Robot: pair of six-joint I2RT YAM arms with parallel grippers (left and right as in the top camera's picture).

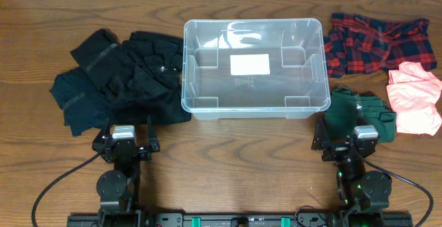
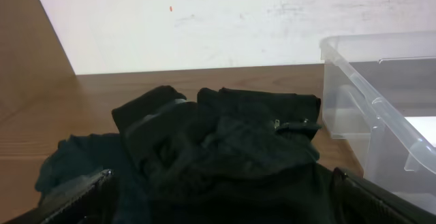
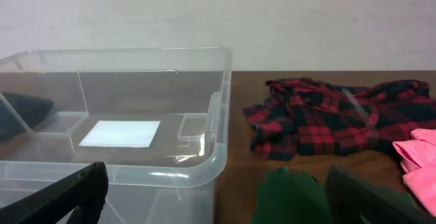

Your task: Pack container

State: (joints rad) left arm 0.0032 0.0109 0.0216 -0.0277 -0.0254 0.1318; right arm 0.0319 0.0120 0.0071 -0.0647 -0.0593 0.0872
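The clear plastic container [image 1: 253, 30] stands empty at the table's middle back, a white label on its bottom; it also shows in the left wrist view [image 2: 381, 108] and the right wrist view [image 3: 136, 163]. A pile of black clothes [image 1: 124, 75] lies left of it. A red plaid shirt [image 1: 376, 41], a pink garment [image 1: 414, 96] and a dark green garment [image 1: 362, 113] lie right of it. My left gripper [image 1: 126, 144] is open near the front, its fingers raised at the front edge of the black pile [image 2: 218, 149]. My right gripper [image 1: 345, 147] is open by the green garment [image 3: 289, 197].
The wooden table [image 1: 235, 165] runs to a pale wall behind it. Cables trail from both arm bases at the front edge.
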